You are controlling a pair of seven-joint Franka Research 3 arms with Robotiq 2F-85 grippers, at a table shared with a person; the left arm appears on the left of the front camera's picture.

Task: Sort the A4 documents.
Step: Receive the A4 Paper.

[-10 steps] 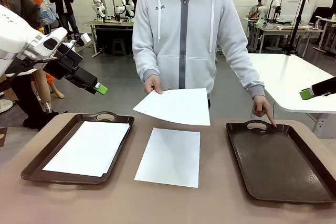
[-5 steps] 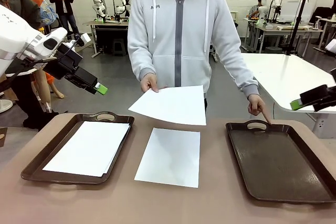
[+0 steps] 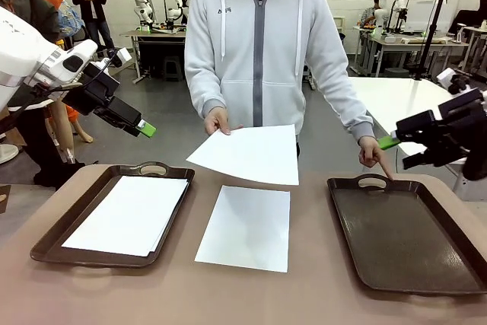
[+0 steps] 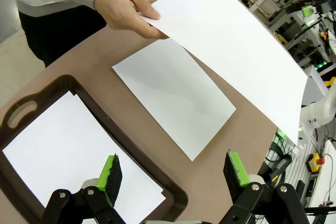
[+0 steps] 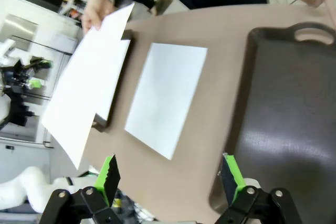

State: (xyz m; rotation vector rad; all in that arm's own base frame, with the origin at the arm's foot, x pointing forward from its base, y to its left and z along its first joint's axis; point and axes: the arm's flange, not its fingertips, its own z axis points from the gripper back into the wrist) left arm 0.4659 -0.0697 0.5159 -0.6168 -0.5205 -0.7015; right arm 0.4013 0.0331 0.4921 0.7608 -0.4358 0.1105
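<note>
One A4 sheet (image 3: 247, 154) hung mid-frame from the person's hand (image 3: 218, 121), a second sheet (image 3: 246, 227) flat on the tabletop (image 3: 316, 264) below; both looked light, floppy, best pinched at a free edge. The left pincer (image 4: 173, 171) and right pincer (image 5: 168, 174) stood apart, empty.

Blank white A4 documents (image 3: 245, 227), one aloft

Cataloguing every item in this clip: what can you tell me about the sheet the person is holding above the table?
The held sheet is a plain white, blank-looking rectangle of thin paper, flat and uncreased. The person's hand pinches one edge near a corner; nothing else touches it. It hangs roughly level, turned askew, over the far side of the table, above and apart from the flat sheet lying there.
</note>
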